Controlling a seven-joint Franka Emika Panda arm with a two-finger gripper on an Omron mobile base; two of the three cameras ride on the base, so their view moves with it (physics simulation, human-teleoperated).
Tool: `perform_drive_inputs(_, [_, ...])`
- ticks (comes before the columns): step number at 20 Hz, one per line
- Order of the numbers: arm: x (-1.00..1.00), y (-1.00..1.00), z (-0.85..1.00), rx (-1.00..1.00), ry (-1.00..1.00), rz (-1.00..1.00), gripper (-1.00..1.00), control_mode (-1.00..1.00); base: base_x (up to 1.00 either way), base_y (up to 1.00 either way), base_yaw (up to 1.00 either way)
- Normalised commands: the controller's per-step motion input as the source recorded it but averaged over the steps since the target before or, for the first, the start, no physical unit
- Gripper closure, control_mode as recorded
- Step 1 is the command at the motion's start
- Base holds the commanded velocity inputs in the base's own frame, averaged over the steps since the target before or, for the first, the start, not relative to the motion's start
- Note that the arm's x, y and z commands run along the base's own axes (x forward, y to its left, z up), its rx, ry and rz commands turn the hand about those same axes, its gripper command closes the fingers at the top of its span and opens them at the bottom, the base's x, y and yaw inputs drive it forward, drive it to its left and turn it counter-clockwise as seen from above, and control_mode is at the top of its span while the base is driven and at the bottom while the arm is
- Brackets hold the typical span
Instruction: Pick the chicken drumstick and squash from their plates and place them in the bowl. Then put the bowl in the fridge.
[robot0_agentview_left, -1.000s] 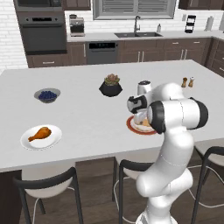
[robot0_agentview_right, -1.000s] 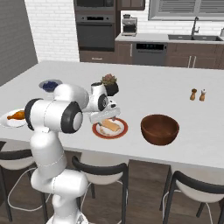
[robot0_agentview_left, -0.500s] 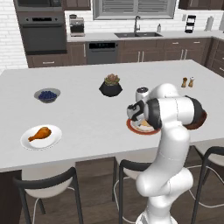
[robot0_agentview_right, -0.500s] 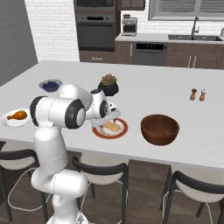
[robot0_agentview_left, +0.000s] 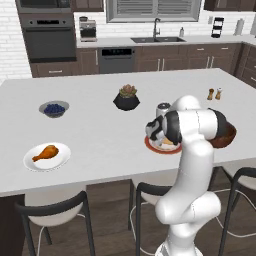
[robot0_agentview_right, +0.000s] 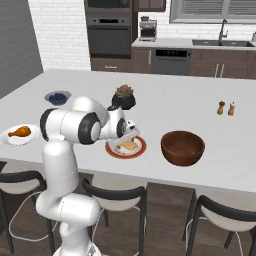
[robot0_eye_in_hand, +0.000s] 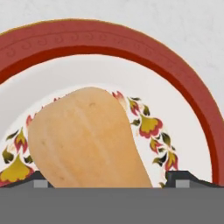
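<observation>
Hovering low over the red-rimmed plate (robot0_eye_in_hand: 183, 74), gripper (robot0_eye_in_hand: 105, 177) spread wide, fingertips (robot0_eye_in_hand: 39, 180) standing at either side of the squash (robot0_eye_in_hand: 87, 140) without pinching it. Squash lying on the plate's pale flowered centre, filling the hand view from the middle down to 6 o'clock, rounded end pointing toward 12 o'clock. In the right base view, gripper (robot0_agentview_right: 127, 137) pointing down at the squash (robot0_agentview_right: 129, 145) on the red-rimmed plate (robot0_agentview_right: 139, 150), near the front edge of the white island counter (robot0_agentview_right: 170, 100). Sitting just at 3 o'clock of that plate, the dark brown wooden bowl (robot0_agentview_right: 182, 147), apart from it. Resting well off at 9 o'clock, the chicken drumstick (robot0_agentview_right: 19, 132) on the white plate (robot0_agentview_right: 11, 141). In the left base view, the drumstick (robot0_agentview_left: 45, 152) lying on its white plate (robot0_agentview_left: 60, 159) at 9 o'clock of the arm, the bowl (robot0_agentview_left: 227, 136) peeking out at 3 o'clock behind the arm. Farther back, at 11 o'clock of the red-rimmed plate, a black plant pot (robot0_agentview_right: 123, 99); a grey blueberry bowl (robot0_agentview_right: 57, 97) toward 10 o'clock; salt and pepper shakers (robot0_agentview_right: 226, 108) toward 2 o'clock.
</observation>
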Motion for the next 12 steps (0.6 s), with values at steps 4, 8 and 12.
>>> perform_drive_inputs(4, [-0.12, 0.0, -0.36, 0.0, -0.03, 0.05, 1.0, -1.0, 0.0, 0.0, 0.0])
perform_drive_inputs(8, [-0.08, -0.06, -0.14, 0.0, -0.04, 0.07, 1.0, -1.0, 0.0, 0.0, 0.0])
perform_drive_inputs(12, [-0.26, -0.29, 0.11, 0.03, -0.01, 0.04, 1.0, -1.0, 0.0, 0.0, 0.0])
